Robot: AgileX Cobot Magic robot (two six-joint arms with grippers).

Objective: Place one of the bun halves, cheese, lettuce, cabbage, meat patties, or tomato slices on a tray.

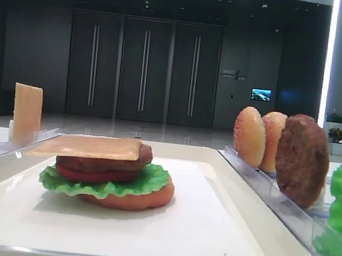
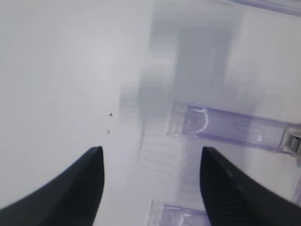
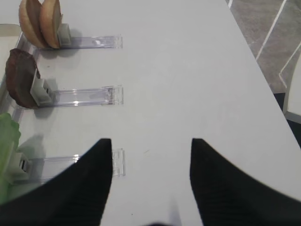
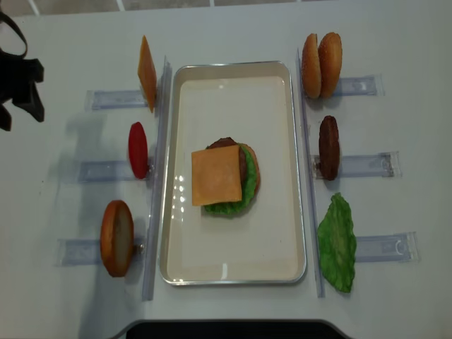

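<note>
Left gripper [image 4: 18,78] hangs over bare desk [image 4: 226,28] at far left, well apart from the racks; fingers [image 2: 89,174] parted, nothing between them.

Left racks, top to bottom in the overhead view: spare cheese slice [image 4: 147,73] on edge, tomato slice [image 4: 138,150], bun half [image 4: 116,237].

Tray [image 4: 282,240] at centre holds a stack: bun base [image 1: 131,200], lettuce [image 1: 111,186], tomato [image 1: 94,174], patty [image 1: 107,161], cheese [image 4: 216,175] flat on top.

Right racks: two bun halves [image 4: 321,65], meat patty [image 4: 328,147], lettuce leaf [image 4: 337,244].

Right gripper [image 3: 150,179] low over the desk beside the right racks, fingers [image 3: 94,174] spread, empty.

Judgement: cheese step looks done; hands between picks. Next move calls for choosing a racked piece, probably a bun half, closing on its edges and setting it squarely on the stack.
</note>
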